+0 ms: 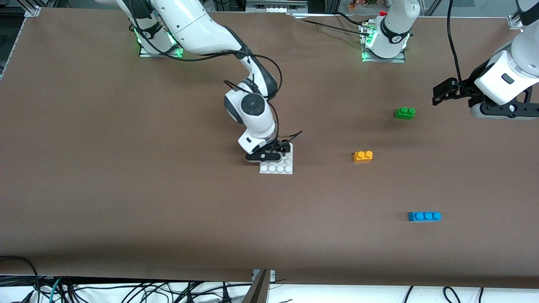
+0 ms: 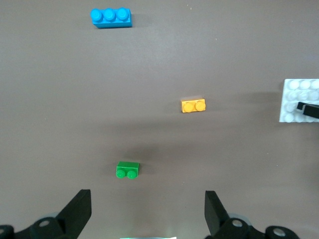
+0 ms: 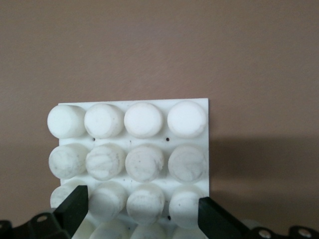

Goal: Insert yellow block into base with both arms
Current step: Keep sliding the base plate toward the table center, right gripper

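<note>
The right gripper is down on the base, its fingers spread on either side of the studs, likely to keep the base from sliding. The left gripper hangs in the air near the green brick, fingers spread and empty. The yellow block sits alone on the brown surface, between the base and the blue brick. I see no writing anywhere.

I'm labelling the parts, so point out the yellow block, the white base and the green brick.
yellow block [image 1: 362, 156], front view, middle of its side face.
base [image 1: 277, 169], front view, row of studs nearest the camera.
green brick [image 2: 127, 170], left wrist view, its top.
</note>
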Motion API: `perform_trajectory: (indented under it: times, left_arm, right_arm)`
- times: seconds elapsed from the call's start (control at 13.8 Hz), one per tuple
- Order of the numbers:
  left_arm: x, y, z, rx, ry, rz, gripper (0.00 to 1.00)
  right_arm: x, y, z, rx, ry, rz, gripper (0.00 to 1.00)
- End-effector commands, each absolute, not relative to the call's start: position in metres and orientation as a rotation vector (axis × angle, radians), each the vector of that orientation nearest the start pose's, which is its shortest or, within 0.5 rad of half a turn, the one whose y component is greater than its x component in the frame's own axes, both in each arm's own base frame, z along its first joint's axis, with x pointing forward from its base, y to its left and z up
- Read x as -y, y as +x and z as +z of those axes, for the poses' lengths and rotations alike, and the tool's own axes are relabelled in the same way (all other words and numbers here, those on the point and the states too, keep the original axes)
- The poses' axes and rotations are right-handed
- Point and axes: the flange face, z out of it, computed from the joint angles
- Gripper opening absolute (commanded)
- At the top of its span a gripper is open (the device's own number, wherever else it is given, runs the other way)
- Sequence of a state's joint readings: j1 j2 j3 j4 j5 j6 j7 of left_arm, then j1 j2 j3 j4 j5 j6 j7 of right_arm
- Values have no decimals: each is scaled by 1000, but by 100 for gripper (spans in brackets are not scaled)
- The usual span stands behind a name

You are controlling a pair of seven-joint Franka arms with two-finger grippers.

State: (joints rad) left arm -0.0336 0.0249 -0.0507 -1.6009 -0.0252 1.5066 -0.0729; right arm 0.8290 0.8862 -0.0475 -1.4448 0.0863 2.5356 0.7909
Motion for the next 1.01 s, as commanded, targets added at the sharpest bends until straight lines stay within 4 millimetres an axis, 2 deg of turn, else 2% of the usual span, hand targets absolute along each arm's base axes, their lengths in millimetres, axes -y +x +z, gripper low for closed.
perform_trajectory:
  times: [0.0, 0.14, 0.36, 0.58, 0.79, 0.94]
  left_arm:
    - [48, 554, 597, -48, -3162, 202, 100]
    - [48, 554, 597, -48, -3162, 202, 100]
    - [47, 554, 597, -48, -3161, 202, 100]
    - [48, 553, 596, -45, -3162, 207, 100]
    - [48, 554, 597, -40, -3162, 202, 100]
    - [48, 554, 597, -40, -3162, 202, 100]
  right_arm:
    - [-551, 501, 143, -81, -2976, -166, 100]
    - [-554, 497, 144, -64, -2976, -170, 100]
    - [-544, 510, 149, -67, -2989, -198, 100]
    - [-545, 514, 167, -58, -2999, -199, 100]
    - [-551, 527, 203, -61, -3058, -129, 100]
    - [-548, 539, 249, -64, -3087, -101, 100]
